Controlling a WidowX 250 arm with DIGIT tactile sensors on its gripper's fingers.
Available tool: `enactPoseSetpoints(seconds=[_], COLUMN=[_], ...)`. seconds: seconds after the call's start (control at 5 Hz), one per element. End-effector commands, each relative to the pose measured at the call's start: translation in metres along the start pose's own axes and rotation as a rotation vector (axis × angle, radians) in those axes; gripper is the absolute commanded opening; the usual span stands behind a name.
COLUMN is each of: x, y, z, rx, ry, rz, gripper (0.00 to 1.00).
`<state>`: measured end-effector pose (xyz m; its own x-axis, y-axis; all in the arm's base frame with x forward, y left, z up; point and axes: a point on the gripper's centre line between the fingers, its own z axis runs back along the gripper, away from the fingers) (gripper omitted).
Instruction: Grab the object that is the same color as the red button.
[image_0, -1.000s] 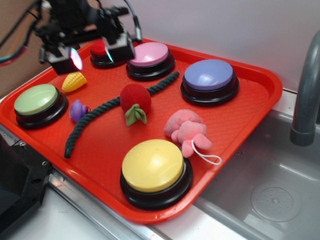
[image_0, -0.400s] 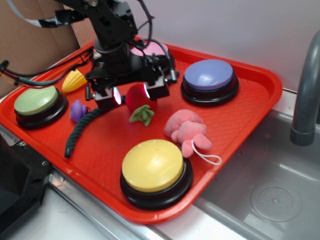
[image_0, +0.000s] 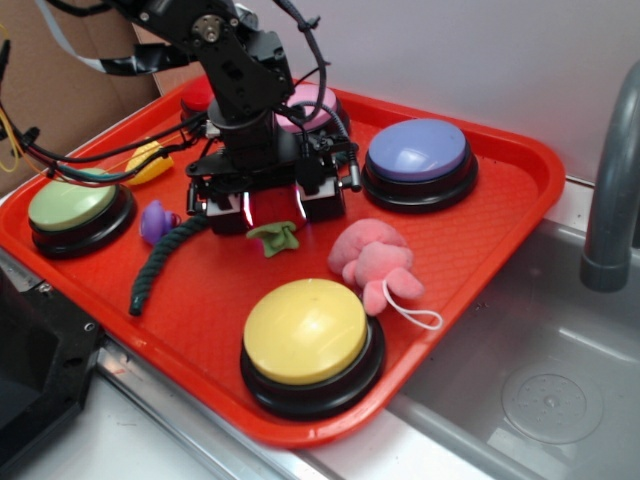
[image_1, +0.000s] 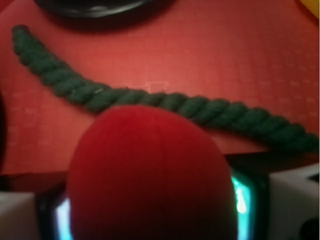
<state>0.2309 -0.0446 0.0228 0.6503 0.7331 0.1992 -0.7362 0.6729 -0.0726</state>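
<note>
The red plush ball (image_1: 150, 170) fills the space between my two lit pads in the wrist view, touching both. In the exterior view my gripper (image_0: 272, 206) is down on the tray, shut on the ball. Only a strip of red and the ball's green felt leaves (image_0: 276, 237) show below the fingers. The red button (image_0: 197, 95) stands at the tray's far left corner, mostly hidden behind my arm.
The red tray (image_0: 520, 190) also holds a green button (image_0: 75, 203), a yellow button (image_0: 308, 330), a purple-blue button (image_0: 417, 150), a pink-topped button (image_0: 318, 100), a pink plush toy (image_0: 375, 260), a dark green rope (image_1: 165, 100), a purple toy (image_0: 157, 220) and a toy corn (image_0: 150, 160). A sink lies to the right.
My gripper came from the far left corner to the ball, dropped over it, and its fingers have drawn in against the ball's sides.
</note>
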Motion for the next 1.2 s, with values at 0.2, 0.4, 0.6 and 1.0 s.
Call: enactPoseSetpoints(seconds=[0.2,0.4,0.6,1.0], x=[0.039,0.041,0.045,0.05], y=[0.013,0.017,0.027,0.042], z=[0.083,0.114,0.14,0.153], rx=[-0.095,-0.085,-0.101,-0.143], ry=[0.132,0.214,0.195,0.197], rz=[-0.382,-0.612,-0.695,-0.686], gripper=[0.0,0.0,0.0,0.0])
